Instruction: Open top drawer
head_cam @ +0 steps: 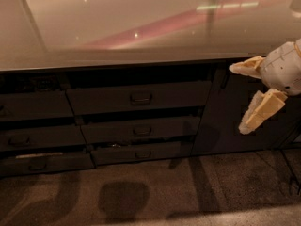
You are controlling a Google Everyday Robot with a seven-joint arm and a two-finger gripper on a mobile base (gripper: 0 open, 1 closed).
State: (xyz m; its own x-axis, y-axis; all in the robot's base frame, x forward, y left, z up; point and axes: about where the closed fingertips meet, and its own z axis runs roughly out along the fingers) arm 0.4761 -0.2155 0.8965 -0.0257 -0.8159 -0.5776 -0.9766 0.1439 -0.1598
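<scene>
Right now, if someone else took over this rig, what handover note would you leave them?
Gripper: jaws open and empty, in the air to the right of the drawers, in front of the dark side panel.
Top drawer: just under the counter, in the middle stack. Its handle is centred and nothing touches it. It does not look pulled out.
Done: nothing that shows; no grasp yet.
Left: probably move the gripper left to the handle, close on it and pull the drawer out.
</scene>
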